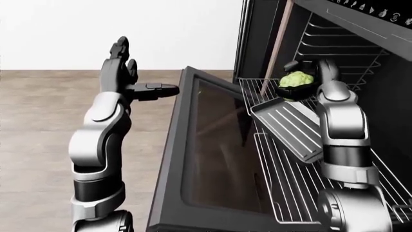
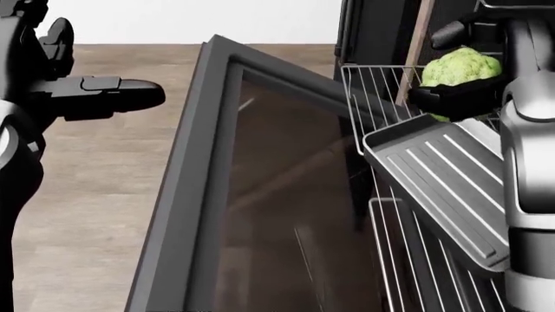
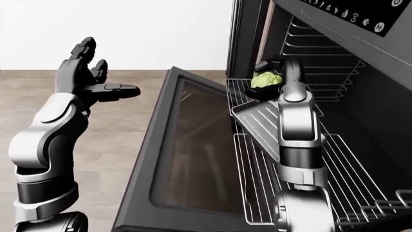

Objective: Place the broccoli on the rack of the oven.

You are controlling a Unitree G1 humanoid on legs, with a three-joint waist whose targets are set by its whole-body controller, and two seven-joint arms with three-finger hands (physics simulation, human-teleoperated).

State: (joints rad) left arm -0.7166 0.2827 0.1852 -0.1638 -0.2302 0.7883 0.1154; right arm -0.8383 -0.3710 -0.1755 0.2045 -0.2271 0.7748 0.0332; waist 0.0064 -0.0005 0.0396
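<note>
Broccoli (image 2: 462, 65): clamped in right hand (image 2: 455, 91), over upper rack (image 2: 373, 84) for set-down. Left hand (image 1: 129, 77): fingers apart, empty, raised clear of oven door (image 2: 260, 195).

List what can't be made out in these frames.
- Underside of the broccoli: covered by the right hand in every view, so contact with the rack is unclear.
- Oven panel symbols: too small.
- Tray's right end, head view: behind the arm.
</note>
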